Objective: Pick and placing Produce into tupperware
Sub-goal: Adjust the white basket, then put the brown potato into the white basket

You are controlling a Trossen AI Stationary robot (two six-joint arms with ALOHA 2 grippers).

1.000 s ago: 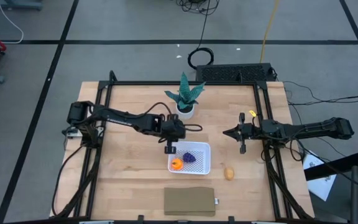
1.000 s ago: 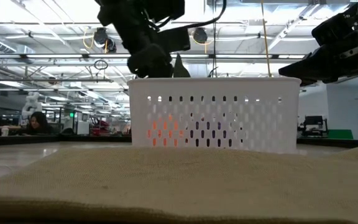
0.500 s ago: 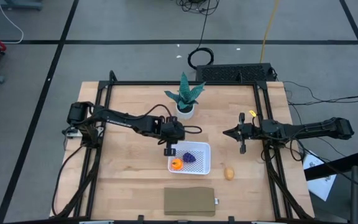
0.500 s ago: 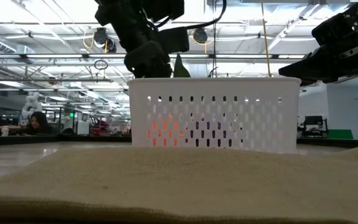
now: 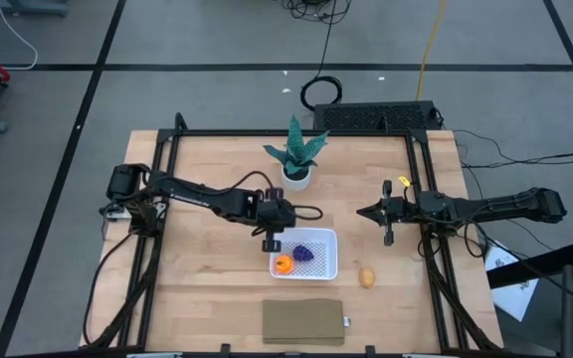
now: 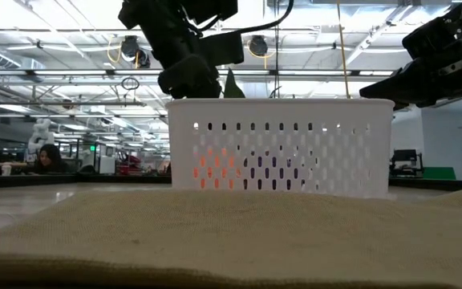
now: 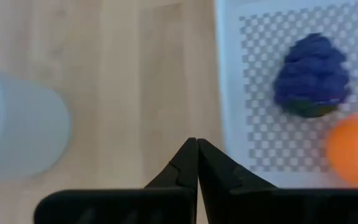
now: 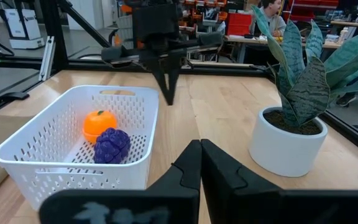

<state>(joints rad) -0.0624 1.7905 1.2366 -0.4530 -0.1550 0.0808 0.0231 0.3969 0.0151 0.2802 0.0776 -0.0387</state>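
Observation:
The white tupperware (image 5: 318, 267) sits on the wooden table, and it holds the round orange piece (image 5: 283, 263) and the dark purple bumpy piece (image 5: 304, 253). Both also show in the left wrist view (image 7: 353, 149) (image 7: 312, 74) and the right wrist view (image 8: 99, 124) (image 8: 112, 145). The tan-yellow oval piece (image 5: 367, 277) lies on the table right of the tupperware. My left gripper (image 5: 272, 242) points down, shut, over bare wood just outside the tupperware's far-left corner (image 7: 197, 140). My right gripper (image 5: 363, 212) waits shut and level, right of the tupperware (image 8: 199, 143).
A teal potted plant (image 5: 296, 159) in a white pot (image 8: 288, 146) stands at the far side, between the arms. A flat brown slab (image 5: 303, 321) lies near the table's near edge and fills the low view's foreground (image 6: 231, 233). Bare wood surrounds the oval piece.
My left gripper has shifted slightly at about the same height, staying shut. The right arm has kept still.

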